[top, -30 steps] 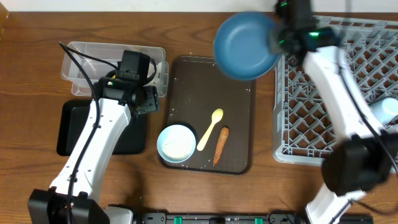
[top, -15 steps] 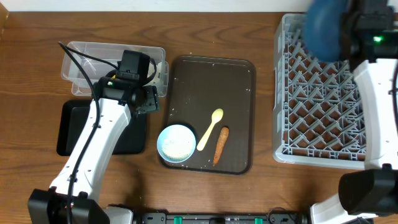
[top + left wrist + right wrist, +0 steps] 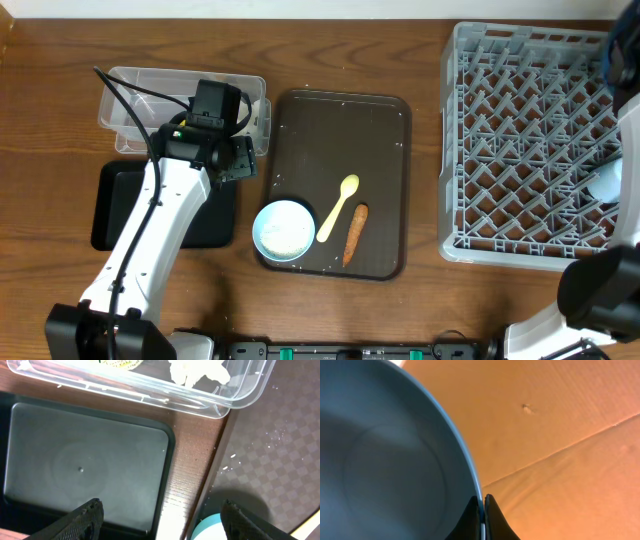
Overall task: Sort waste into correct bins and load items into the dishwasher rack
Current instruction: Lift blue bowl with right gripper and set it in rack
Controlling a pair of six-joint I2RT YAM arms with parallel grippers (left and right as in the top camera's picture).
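Large grey pegged plastic rack [image 3: 520,150] fills the right. At centre, a dark brown serving tray [image 3: 340,140] holds a light blue bowl [image 3: 283,230], pale yellow spoon [image 3: 337,210] and orange stick [image 3: 354,233].

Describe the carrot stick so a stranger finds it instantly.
Start at the dark brown serving tray mid-table. At its end nearest the robot, beside the light blue bowl, lie two slim things. The carrot stick is the orange-brown one, not the pale yellow spoon.

The serving tray's [image 3: 345,150] far half lies bare — bowl [image 3: 283,230], spoon [image 3: 338,208] and carrot stick [image 3: 354,234] crowd its near end.
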